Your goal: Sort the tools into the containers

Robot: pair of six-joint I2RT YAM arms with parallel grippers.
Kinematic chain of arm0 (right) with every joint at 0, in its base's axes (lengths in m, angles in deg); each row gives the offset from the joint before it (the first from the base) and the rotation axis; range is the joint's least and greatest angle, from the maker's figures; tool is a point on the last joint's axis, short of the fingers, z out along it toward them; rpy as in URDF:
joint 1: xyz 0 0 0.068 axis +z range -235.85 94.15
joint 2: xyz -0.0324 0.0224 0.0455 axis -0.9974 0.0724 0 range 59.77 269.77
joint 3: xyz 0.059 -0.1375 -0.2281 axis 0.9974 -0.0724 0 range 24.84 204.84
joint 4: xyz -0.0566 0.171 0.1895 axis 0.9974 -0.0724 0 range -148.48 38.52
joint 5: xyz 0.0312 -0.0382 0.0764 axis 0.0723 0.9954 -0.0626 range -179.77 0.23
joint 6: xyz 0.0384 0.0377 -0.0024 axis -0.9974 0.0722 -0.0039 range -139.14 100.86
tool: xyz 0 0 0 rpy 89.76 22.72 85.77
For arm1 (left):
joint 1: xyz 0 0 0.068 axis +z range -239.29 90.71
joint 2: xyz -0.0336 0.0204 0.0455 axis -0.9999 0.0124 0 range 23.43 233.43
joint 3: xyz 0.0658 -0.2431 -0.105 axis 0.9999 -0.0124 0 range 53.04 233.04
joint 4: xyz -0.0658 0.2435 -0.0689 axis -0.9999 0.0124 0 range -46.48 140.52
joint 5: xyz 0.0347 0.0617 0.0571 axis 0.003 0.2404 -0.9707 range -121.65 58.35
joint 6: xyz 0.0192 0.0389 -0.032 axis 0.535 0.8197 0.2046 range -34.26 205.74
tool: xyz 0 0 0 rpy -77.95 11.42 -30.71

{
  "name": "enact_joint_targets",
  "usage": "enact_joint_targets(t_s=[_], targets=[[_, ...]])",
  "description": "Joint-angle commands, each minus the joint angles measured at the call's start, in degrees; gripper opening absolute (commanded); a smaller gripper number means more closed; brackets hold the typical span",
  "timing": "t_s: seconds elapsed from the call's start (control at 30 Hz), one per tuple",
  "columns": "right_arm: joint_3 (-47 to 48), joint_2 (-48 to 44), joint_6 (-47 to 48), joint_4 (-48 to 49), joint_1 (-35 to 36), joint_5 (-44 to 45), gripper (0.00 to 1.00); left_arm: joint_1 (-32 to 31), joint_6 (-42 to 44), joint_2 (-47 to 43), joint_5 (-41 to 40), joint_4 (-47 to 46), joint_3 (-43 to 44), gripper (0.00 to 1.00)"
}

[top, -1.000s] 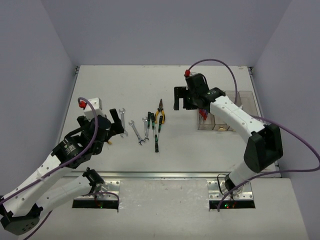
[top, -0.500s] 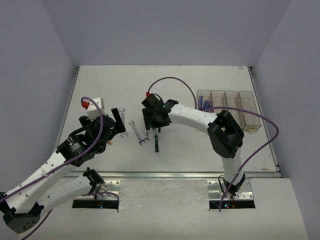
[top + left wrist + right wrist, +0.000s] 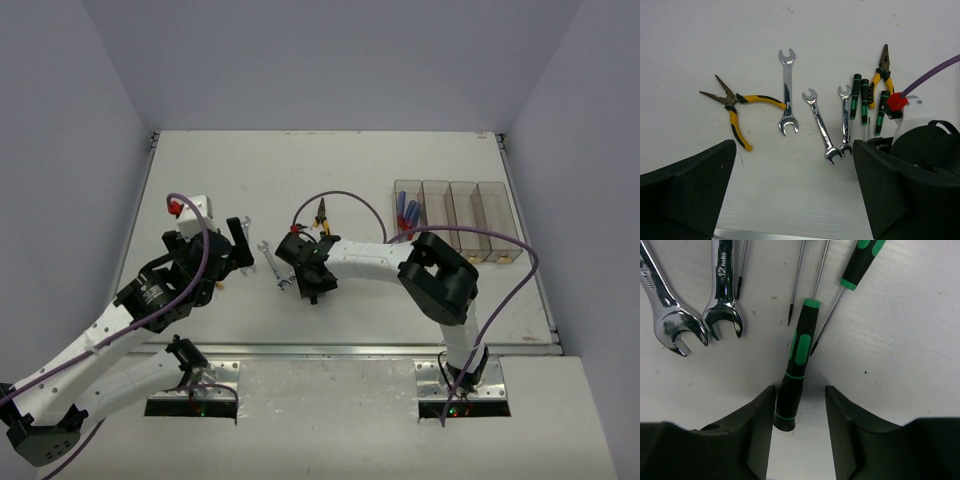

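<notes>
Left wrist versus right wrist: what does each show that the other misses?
Left wrist only: left pliers, far pliers, the longest wrench. Right wrist only: a green screwdriver lying between the fingers of the right gripper, not yet clamped. Both: the middle wrench, the short wrench and the other screwdrivers.

On the table (image 3: 250, 170), a row of tools, left to right: pliers (image 3: 735, 102), three wrenches (image 3: 820, 125), a cluster of screwdrivers (image 3: 864, 100), then second pliers (image 3: 882, 70), set farther back. Between the fingers of the right gripper (image 3: 800, 390), the nearest screwdriver (image 3: 797, 360). Above the row's left end, the left gripper (image 3: 238, 243). At the far right, four joined containers (image 3: 465, 215) side by side, with more screwdrivers (image 3: 405, 212) in the leftmost.
</notes>
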Motion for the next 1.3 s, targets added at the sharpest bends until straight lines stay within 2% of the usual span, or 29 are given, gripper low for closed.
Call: enact_joint_targets(t_s=[0.0,0.17,0.33,0.6,0.73,0.8,0.87,0.97,1.13,1.23,1.27], targets=[[-3.44,-2.16,-3.90,3.23,0.88,1.44,0.39,0.12,1.02,-0.54,0.59,-2.91,-0.20,1.00],[-5.28,-3.53,-4.89,4.84,1.29,0.89,0.23,0.03,0.99,-0.84,0.44,-2.74,-0.20,1.00],[-6.58,-6.06,-5.85,5.01,1.81,1.59,0.19,0.03,0.99,-1.28,0.52,-2.74,-0.29,1.00],[-4.56,-18.38,-0.67,1.05,0.85,6.63,0.14,0.12,0.81,-1.54,0.26,-2.56,-0.20,1.00],[-5.01,-26.50,8.42,-0.62,-10.67,5.62,0.14,0.12,0.73,-1.91,0.26,-2.57,-0.29,1.00],[-6.53,-28.67,19.38,-0.62,-20.13,2.73,0.15,0.12,0.81,-2.23,0.34,-2.65,-0.29,1.00],[-6.64,-29.25,26.43,0.22,-28.95,1.16,0.11,0.05,0.94,-2.37,0.54,-2.91,-0.36,1.00],[-6.05,-28.51,38.36,1.40,-38.21,-3.52,0.06,0.04,1.41,-1.93,0.93,-3.34,-0.47,1.00],[-3.41,-22.86,41.52,1.63,-49.89,-6.63,0.08,0.09,1.71,-1.60,1.42,-3.47,-0.47,1.00],[-2.80,-20.26,42.05,1.67,-53.51,-9.44,0.13,0.12,1.96,-1.89,1.75,-3.84,-0.69,1.00],[-2.59,-19.33,42.05,1.67,-54.14,-9.68,0.18,0.09,2.07,-1.92,1.90,-3.97,-0.76,1.00]])
